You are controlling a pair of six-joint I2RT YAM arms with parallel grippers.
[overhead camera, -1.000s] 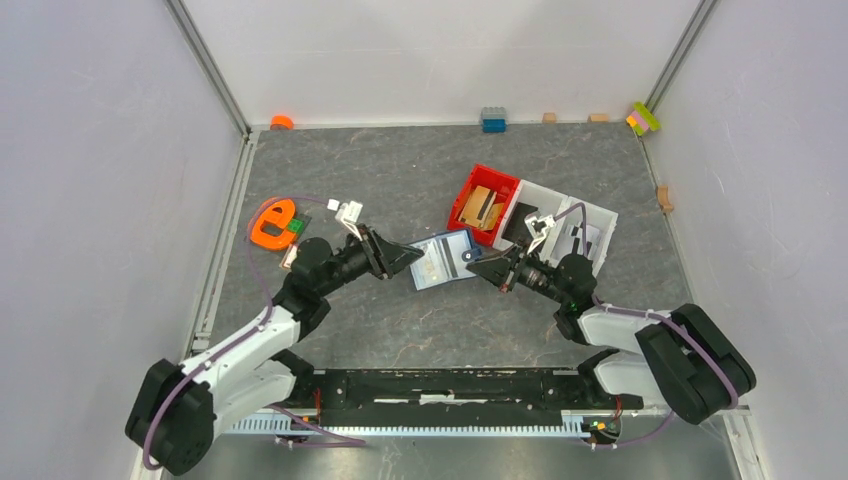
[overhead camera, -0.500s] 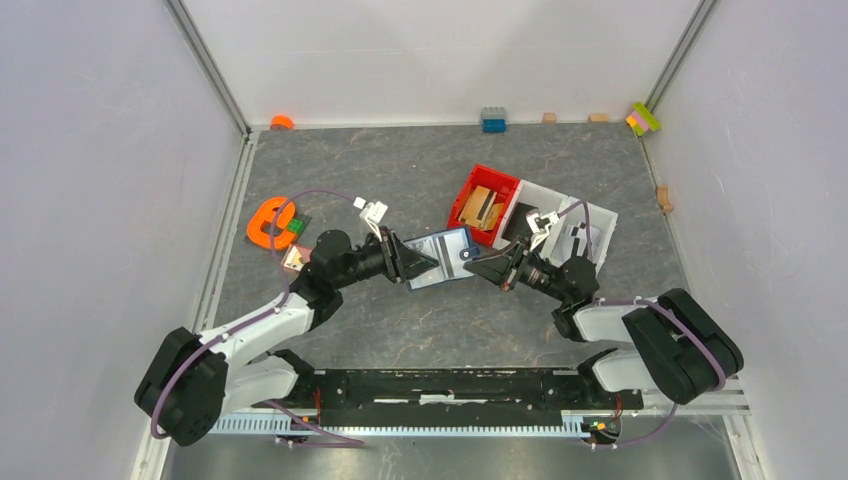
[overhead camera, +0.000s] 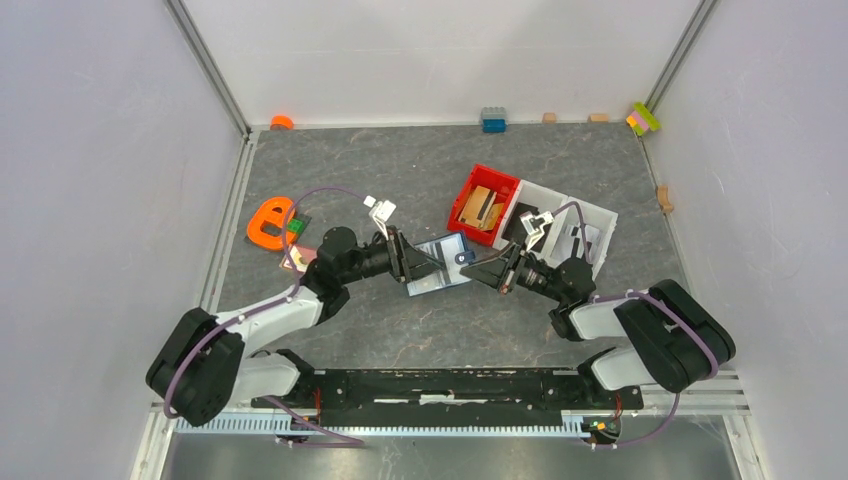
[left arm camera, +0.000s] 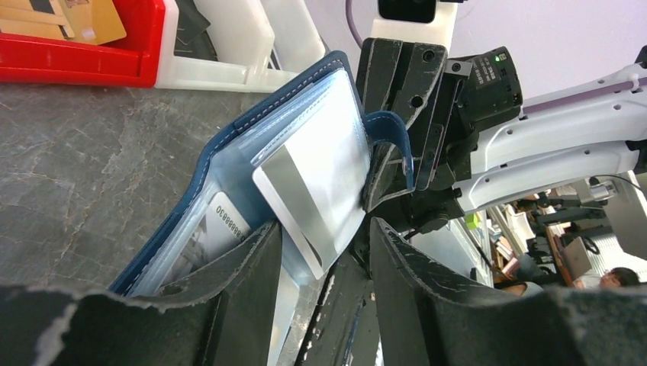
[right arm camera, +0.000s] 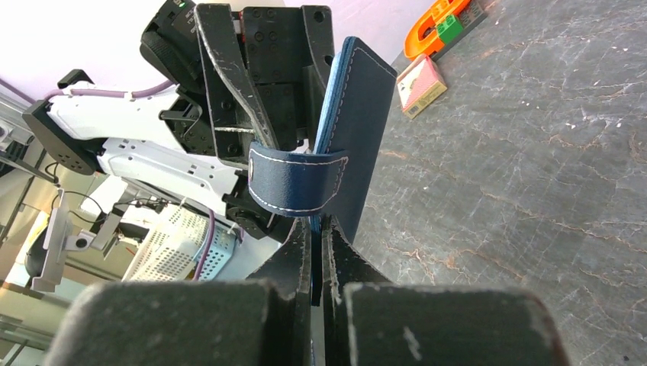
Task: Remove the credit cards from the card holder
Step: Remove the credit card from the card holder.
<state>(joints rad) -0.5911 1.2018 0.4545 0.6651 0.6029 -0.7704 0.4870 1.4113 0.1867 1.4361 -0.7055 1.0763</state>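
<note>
The navy card holder (overhead camera: 440,262) is held open, its inside facing up, between the two arms. My right gripper (overhead camera: 484,272) is shut on its edge (right arm camera: 316,229), just under the snap tab (right arm camera: 297,183). In the left wrist view the holder (left arm camera: 229,164) shows clear inner sleeves. A silvery card (left arm camera: 301,202) sticks out of one sleeve, and a second card with printed numbers (left arm camera: 223,227) sits lower. My left gripper (left arm camera: 324,263) is open, its fingers either side of the silvery card's corner. In the top view it (overhead camera: 416,266) is at the holder's left side.
A red tray (overhead camera: 466,192) with tan cards and a white tray (overhead camera: 598,212) stand behind the right gripper. An orange loop (overhead camera: 268,222) and a small pinkish rectangular piece (overhead camera: 298,258) lie by the left arm; the piece also shows in the right wrist view (right arm camera: 421,85).
My left arm has reached right, bringing its open gripper onto the card holder. The holder has shifted slightly, its inside still facing up. My right gripper stays shut on it.
</note>
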